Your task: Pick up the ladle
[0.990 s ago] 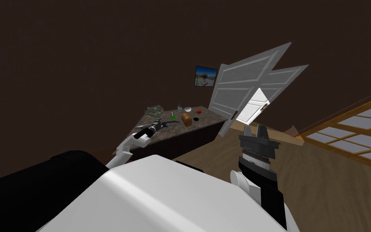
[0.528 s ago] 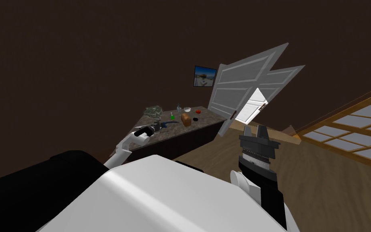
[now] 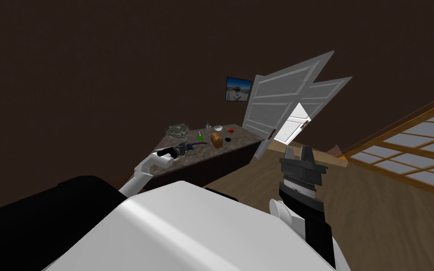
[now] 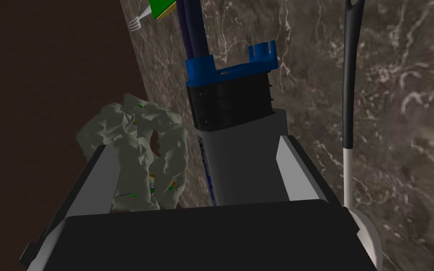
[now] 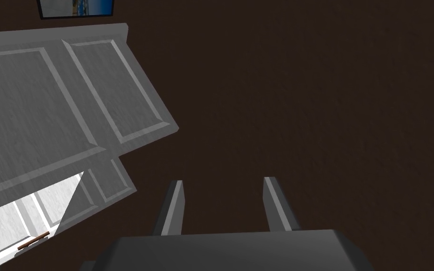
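The ladle (image 4: 348, 117) lies flat on the dark marbled countertop (image 4: 399, 94); it has a black handle, a pale lower shaft and a pale bowl near the hand's body. It rests just outside one finger (image 4: 296, 160) of my left gripper (image 4: 195, 143), which is open. Between the fingers lies a grey tube-like tool (image 4: 239, 160) with a black and blue collar. In the head view my left gripper (image 3: 183, 149) hovers low over the counter's near left part. My right gripper (image 3: 298, 153) is held up at my right, open and empty.
A crumpled pale green lump (image 4: 136, 146) sits by the other left finger at the counter's edge. The counter (image 3: 244, 136) also holds a brown loaf (image 3: 216, 139), a green object, a bowl and a red item. A grey door (image 3: 282, 101) stands open behind it.
My left hand has drawn back a little toward me along the counter. The head view has shifted slightly. The right arm has not moved.
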You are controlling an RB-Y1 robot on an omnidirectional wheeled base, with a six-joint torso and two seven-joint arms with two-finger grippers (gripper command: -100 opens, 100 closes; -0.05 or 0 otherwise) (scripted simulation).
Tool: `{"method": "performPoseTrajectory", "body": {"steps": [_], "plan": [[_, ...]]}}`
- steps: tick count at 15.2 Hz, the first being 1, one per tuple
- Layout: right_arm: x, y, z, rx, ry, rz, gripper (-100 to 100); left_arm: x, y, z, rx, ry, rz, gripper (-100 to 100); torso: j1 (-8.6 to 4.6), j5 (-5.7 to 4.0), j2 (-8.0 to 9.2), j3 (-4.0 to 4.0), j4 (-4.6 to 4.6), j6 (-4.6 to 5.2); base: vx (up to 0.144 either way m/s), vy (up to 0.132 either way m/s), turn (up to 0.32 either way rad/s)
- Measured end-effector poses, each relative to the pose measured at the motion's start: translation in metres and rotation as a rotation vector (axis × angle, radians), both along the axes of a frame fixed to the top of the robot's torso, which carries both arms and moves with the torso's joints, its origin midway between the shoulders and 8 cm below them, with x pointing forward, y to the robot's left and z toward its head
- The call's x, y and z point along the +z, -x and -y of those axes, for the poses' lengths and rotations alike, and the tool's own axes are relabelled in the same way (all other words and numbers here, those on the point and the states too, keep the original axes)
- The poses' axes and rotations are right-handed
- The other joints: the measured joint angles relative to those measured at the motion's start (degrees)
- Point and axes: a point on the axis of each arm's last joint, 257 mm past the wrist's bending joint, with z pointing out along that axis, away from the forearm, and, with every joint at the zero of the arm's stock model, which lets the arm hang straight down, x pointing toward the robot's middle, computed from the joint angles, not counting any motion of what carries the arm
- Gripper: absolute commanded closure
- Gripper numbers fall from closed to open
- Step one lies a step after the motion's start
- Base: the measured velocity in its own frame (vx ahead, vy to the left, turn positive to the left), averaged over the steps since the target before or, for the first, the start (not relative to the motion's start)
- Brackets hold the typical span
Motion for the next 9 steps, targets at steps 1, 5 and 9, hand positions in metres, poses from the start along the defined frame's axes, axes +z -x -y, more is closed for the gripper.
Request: {"method": "performPoseTrajectory", "body": {"steps": [1,5,9], "plan": [[0.000,0.000,0.000,0.000,0.000,0.000,0,-0.004,0.002,-0.002,0.007,0.004,-0.017,-100,0.00,0.00,0.02,0.01,0.00,0.00,0.019,-0.001,-0.032],[0.000,0.000,0.000,0.000,0.000,0.000,0,-0.020,0.008,-0.014,0.043,0.031,-0.085,-100,0.00,0.00,0.03,0.01,0.00,0.00,0.017,-0.001,-0.026],[0.000,0.000,0.000,0.000,0.000,0.000,0,-0.033,0.018,-0.025,0.085,0.065,-0.155,-100,0.01,0.00,0.01,0.01,0.00,0.01,0.021,0.000,-0.036]]}}
